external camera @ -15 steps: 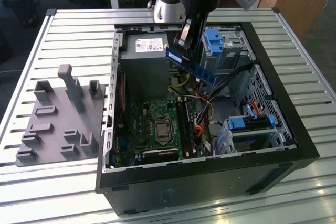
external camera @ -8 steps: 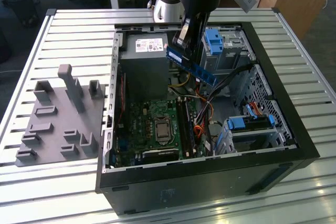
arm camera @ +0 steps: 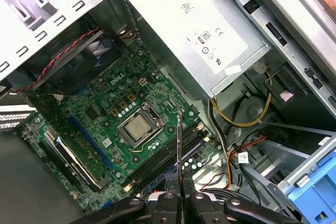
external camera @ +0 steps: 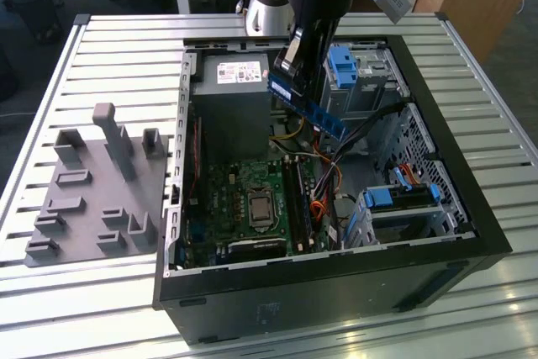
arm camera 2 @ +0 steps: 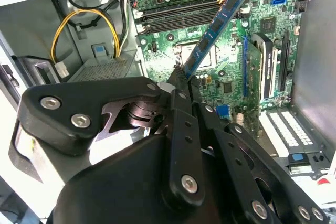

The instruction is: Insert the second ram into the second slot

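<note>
My gripper (external camera: 294, 73) is shut on the second ram (external camera: 309, 109), a long blue stick with dark chips. The stick hangs tilted in the air over the open computer case (external camera: 437, 182), above the power supply's edge and the cables. In the second wrist view the ram (arm camera 2: 218, 24) sticks out from the gripper (arm camera 2: 182, 80) towards the green motherboard (arm camera 2: 231, 77). The first wrist view shows the ram (arm camera: 179, 145) edge-on, over the long dark memory slots (arm camera: 160, 158). Those slots (external camera: 299, 199) lie beside the processor socket (external camera: 259, 208), below and in front of the stick.
A grey power supply (external camera: 231, 98) fills the case's back corner, with yellow, red and black cables (external camera: 324, 170) beside it. Blue drive brackets (external camera: 395, 199) stand at the exterior view's right. A grey fixture plate (external camera: 92, 195) with upright posts lies on the slatted table (external camera: 109, 48).
</note>
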{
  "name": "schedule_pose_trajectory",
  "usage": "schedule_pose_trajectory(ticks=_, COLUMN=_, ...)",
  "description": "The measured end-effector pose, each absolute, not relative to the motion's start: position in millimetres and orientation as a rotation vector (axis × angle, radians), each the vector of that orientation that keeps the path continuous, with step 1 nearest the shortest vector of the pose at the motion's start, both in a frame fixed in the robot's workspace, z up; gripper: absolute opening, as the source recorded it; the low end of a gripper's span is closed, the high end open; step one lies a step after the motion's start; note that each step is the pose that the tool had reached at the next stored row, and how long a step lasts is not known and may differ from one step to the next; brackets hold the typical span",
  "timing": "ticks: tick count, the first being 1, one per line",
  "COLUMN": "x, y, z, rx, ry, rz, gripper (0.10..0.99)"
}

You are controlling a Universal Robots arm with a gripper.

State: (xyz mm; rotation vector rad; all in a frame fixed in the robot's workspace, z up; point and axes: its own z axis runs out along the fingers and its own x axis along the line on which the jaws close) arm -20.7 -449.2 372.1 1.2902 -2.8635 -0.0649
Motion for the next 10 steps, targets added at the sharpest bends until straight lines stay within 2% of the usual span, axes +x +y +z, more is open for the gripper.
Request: schedule_pose_trajectory(ticks=10, x=-20.7, y=-449.2, z=372.0, rx=1.196, ry=-2.906, rz=-0.065, gripper=0.137)
